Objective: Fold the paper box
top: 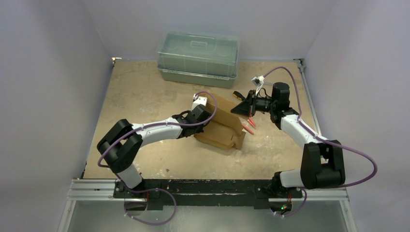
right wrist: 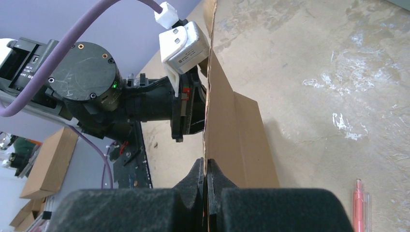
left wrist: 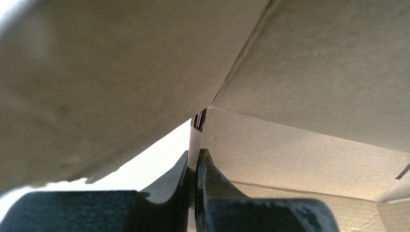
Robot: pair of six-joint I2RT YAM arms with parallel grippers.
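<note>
The paper box (top: 223,123) is a brown cardboard cut-out, partly folded, held up at the table's middle between both arms. My left gripper (top: 208,116) is shut on its left edge; in the left wrist view the fingers (left wrist: 195,164) pinch a thin cardboard edge, with brown panels (left wrist: 300,87) filling the view. My right gripper (top: 240,107) is shut on the box's upper right edge; in the right wrist view the jaws (right wrist: 205,166) clamp the sheet (right wrist: 232,140) edge-on, with the left arm's wrist (right wrist: 145,104) just beyond.
A large translucent green-grey lidded plastic bin (top: 199,58) stands at the back centre. Two pink pens (top: 248,125) lie on the table just right of the box, also in the right wrist view (right wrist: 358,205). The walls enclose the table on three sides.
</note>
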